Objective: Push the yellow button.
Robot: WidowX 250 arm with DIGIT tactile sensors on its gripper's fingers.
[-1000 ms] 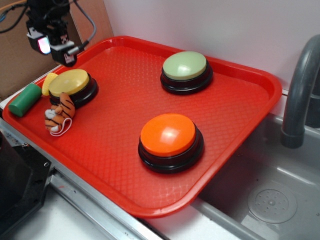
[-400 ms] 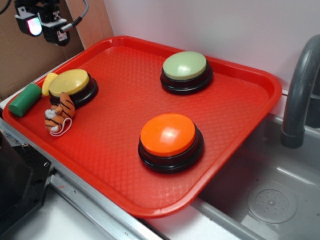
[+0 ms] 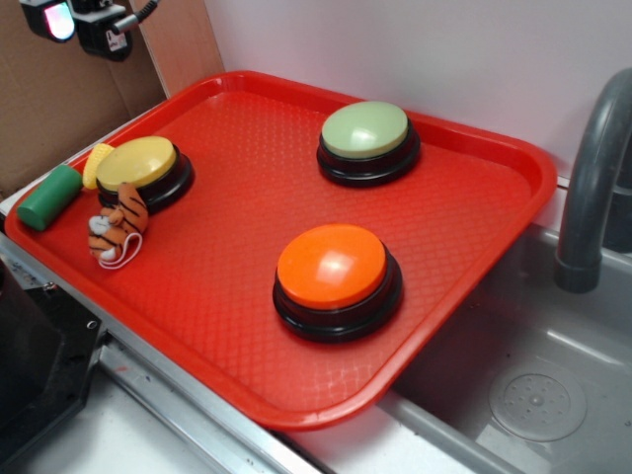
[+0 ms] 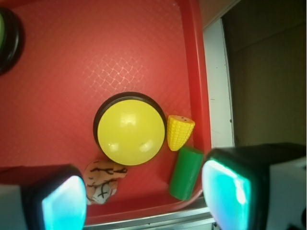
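Red tray (image 3: 474,227) sits beside a sink (image 3: 533,385) with a grey faucet (image 3: 592,178). Yellow button (image 3: 138,163) at the tray's left end, touching a small yellow toy piece (image 3: 96,158); green cylinder (image 3: 49,196) and striped plush (image 3: 118,225) just beside it. Pale green button (image 3: 365,130) at back, orange button (image 3: 331,267) nearer front. End effector (image 3: 74,22) hangs high at top left, well above the yellow button; jaws open.

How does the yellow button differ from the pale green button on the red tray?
The glossy yellow domed button sits near the tray's left edge, crowded by a small yellow corn toy, a green cylinder and a little striped tiger toy; the pale green domed button stands alone near the far edge. The yellow cap is bright, the green one muted. Both are round caps on black circular bases, resting on the red plastic tray.
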